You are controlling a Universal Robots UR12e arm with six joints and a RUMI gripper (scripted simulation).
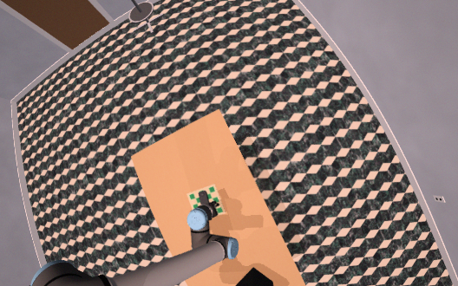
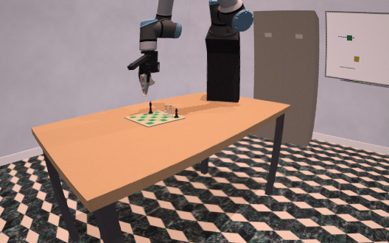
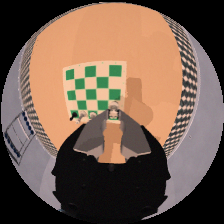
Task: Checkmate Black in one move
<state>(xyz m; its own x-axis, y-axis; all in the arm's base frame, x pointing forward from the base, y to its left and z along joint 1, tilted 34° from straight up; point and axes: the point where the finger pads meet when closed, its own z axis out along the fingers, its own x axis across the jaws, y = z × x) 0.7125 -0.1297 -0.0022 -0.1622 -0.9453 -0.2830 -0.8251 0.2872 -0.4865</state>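
Note:
A small green and cream chessboard (image 2: 155,118) lies on the orange table; it also shows in the overhead view (image 1: 206,199) and the wrist view (image 3: 95,90). A tall black piece (image 2: 150,107) stands at the board's far left corner. A shorter black piece (image 2: 176,113) stands at its right edge. Two white pieces (image 2: 168,109) stand close together at the far edge. My gripper (image 2: 145,85) hangs well above the board's far side, shut on a white chess piece (image 3: 114,114) that sits between the fingertips in the wrist view.
The arm's black pedestal (image 2: 223,66) stands on the table behind the board. A grey cabinet (image 2: 286,74) and a whiteboard (image 2: 367,48) are by the back wall. The table (image 2: 155,143) extends widely in front of the board.

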